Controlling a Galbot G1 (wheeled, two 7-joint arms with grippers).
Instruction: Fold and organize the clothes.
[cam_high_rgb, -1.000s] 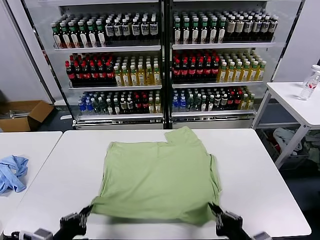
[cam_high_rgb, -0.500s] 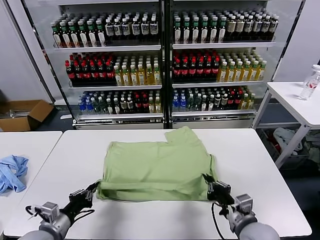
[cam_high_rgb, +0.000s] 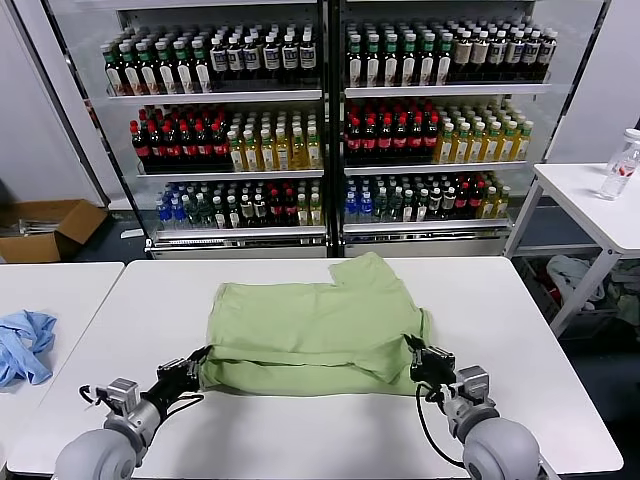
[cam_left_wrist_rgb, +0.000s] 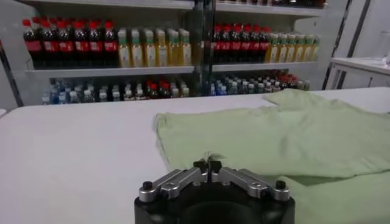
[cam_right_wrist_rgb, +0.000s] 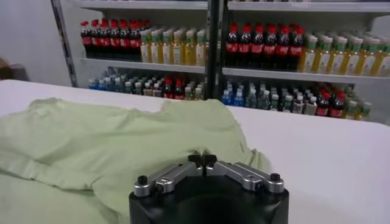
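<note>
Left gripper (cam_high_rgb: 189, 369) first: its fingertips are drawn together at the near left corner of the shirt (cam_high_rgb: 312, 330), and in the left wrist view a wisp of green fabric peeks up between the tips (cam_left_wrist_rgb: 208, 165) — so it looks pinched on the hem. Right gripper (cam_high_rgb: 428, 361), same story on the other corner: tips meeting in the right wrist view (cam_right_wrist_rgb: 203, 160), cloth bunched right up against them, though whether fabric is truly caught there I can't say for sure.

Both arms sit low at the near edge of the white table (cam_high_rgb: 520, 340), one at each corner, and that symmetry makes sense — carry the hem evenly and the fold lands straight. The light green shirt lies in the middle of the table, its near part doubled over the far part, with a fold line running across just ahead of the grippers. One sleeve or collar piece pokes out toward the drinks cooler (cam_high_rgb: 330, 120) behind.

Off on the neighbouring table to the left, a small blue cloth (cam_high_rgb: 25, 345) lies crumpled, well apart.

My read: the first fold is being laid, with release next.
</note>
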